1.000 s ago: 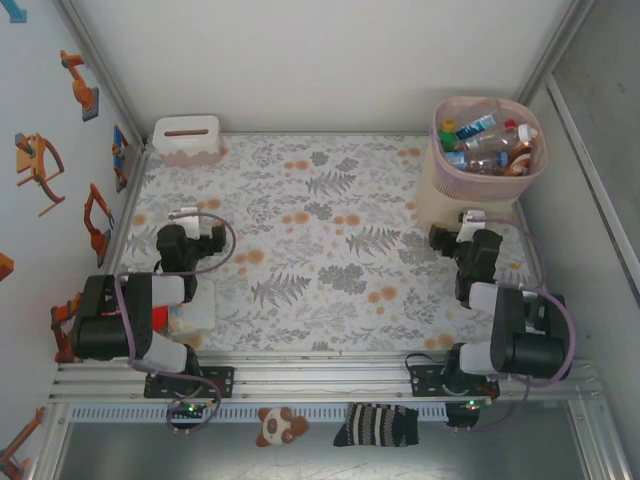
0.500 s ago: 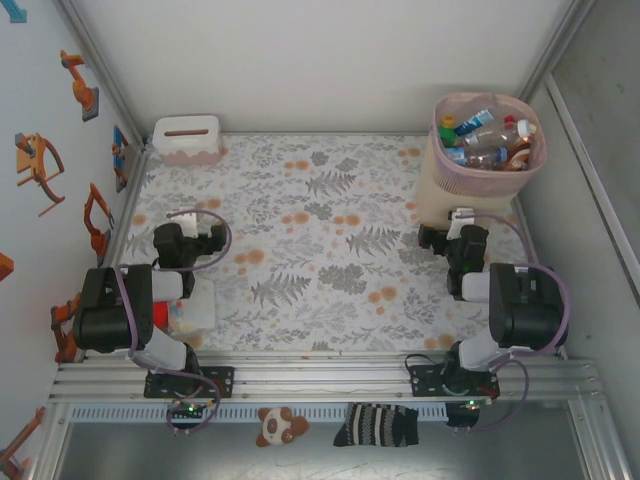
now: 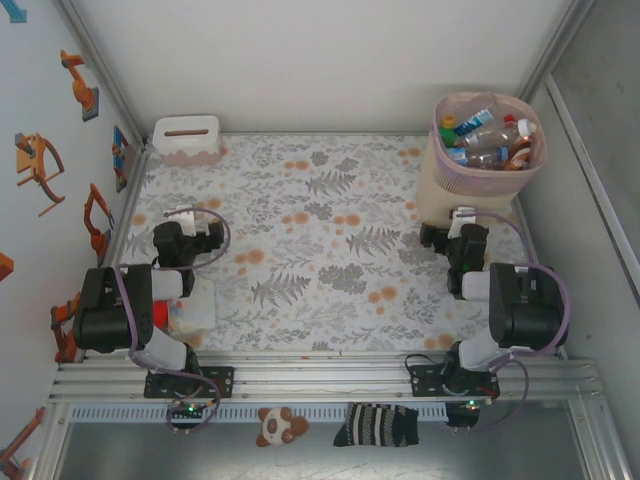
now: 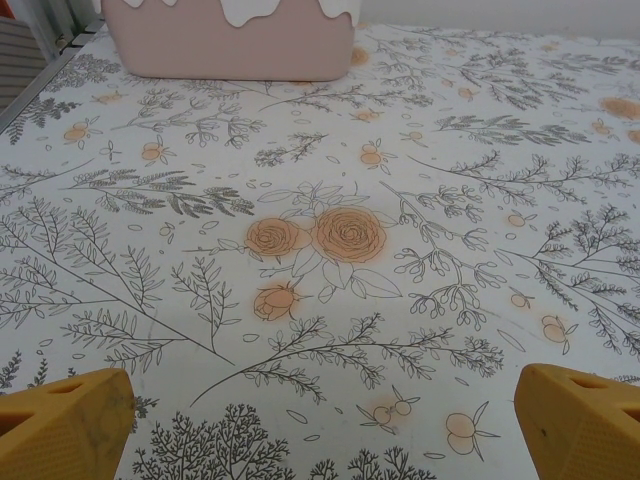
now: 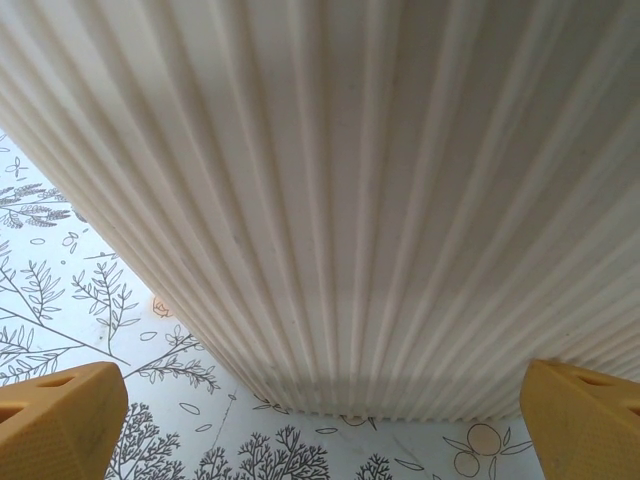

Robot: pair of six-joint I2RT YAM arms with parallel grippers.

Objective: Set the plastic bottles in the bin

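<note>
The bin (image 3: 438, 190), a tall beige ribbed wastebasket with a pink liner over its rim, stands at the table's far right corner. Several plastic bottles (image 3: 487, 140) lie piled inside it, clear, green and red-labelled. My right gripper (image 3: 452, 228) sits low at the bin's near side, open and holding nothing. In the right wrist view the bin's ribbed wall (image 5: 350, 180) looms right ahead of the open right gripper (image 5: 325, 425). My left gripper (image 3: 190, 225) hovers open over the left of the flowered cloth; between the spread yellow fingers of the left gripper (image 4: 320, 430) lies bare cloth.
A white-and-pink tissue box (image 3: 187, 138) sits at the far left corner, and it also shows ahead as the tissue box (image 4: 230, 40). A clear boxy container with a red object (image 3: 190, 310) lies under the left arm. Walls close in on both sides.
The right arm folded back, its elbow moving up the view, and its gripper slid a little left along the bin's foot. In the last half second nothing visibly moved.
</note>
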